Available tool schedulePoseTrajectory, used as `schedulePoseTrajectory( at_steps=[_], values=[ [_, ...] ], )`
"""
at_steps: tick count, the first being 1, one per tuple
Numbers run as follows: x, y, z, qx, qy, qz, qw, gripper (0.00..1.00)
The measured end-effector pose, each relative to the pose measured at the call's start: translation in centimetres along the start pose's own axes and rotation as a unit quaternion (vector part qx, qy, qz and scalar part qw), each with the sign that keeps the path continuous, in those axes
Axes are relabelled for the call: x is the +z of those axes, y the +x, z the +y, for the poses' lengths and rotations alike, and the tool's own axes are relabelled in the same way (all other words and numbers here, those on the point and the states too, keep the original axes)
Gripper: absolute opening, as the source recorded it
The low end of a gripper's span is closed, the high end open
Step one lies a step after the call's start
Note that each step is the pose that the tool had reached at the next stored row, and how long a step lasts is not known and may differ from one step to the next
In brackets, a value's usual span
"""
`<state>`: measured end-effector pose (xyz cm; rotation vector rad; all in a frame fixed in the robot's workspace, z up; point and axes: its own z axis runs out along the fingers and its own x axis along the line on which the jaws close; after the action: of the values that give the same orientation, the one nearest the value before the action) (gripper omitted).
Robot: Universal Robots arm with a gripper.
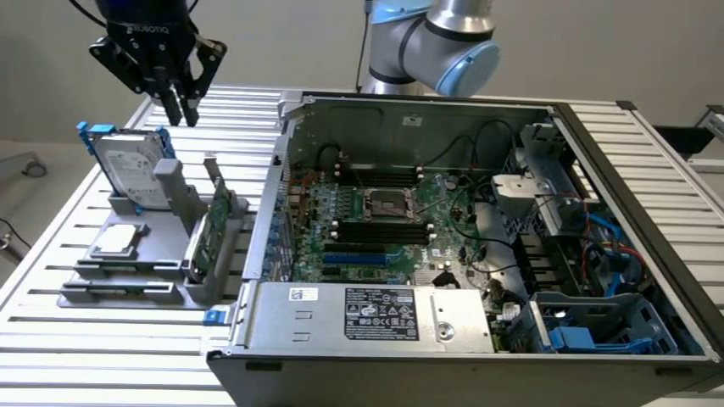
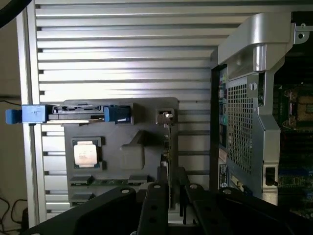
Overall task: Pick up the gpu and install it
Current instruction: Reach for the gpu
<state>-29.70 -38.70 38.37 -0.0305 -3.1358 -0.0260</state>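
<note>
The gripper is seen raised well above the slatted metal table, well in from the table's far edge. Its two fingers are set narrowly apart, and nothing is held between them. In the wrist view the gripper is pointed straight down, and a small gap is seen between the dark fingers.

The graphics card is found well below the gripper. It is stood upright on its long edge in a slot of a grey holder, untouched by the tool. In the wrist view the card is seen edge-on as a thin strip lined up with the gap between the fingers, with its metal bracket at the end farther from them.

In the same holder, a hard drive in a blue frame is stood upright, almost directly beneath the gripper in the exterior view. A processor chip is laid flat beside it. Both the drive and the chip are also seen from above in the wrist view.

Beside the holder, on the far side of the card from the drive, an open computer case is laid on the table. A green motherboard is exposed inside it, and a silver power supply is mounted along its near side. The perforated rear wall of the case and part of the motherboard are seen in the wrist view.
</note>
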Motion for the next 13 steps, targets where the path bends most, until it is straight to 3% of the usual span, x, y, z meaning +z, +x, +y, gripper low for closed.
schedulePoseTrajectory(
  at_steps=[1,2,4,5,13],
  values=[
    [0.00,0.00,0.00,0.000,0.0000,0.0000,1.0000,0.24],
    [0.00,0.01,0.00,0.000,0.0000,0.0000,1.0000,0.36],
    [0.05,0.02,-0.03,0.000,0.0000,0.0000,1.0000,0.36],
    [0.14,0.02,-0.08,0.000,0.0000,0.0000,1.0000,0.42],
    [0.91,0.01,-0.67,0.000,0.0001,0.0001,1.0000,0.42]
  ],
)
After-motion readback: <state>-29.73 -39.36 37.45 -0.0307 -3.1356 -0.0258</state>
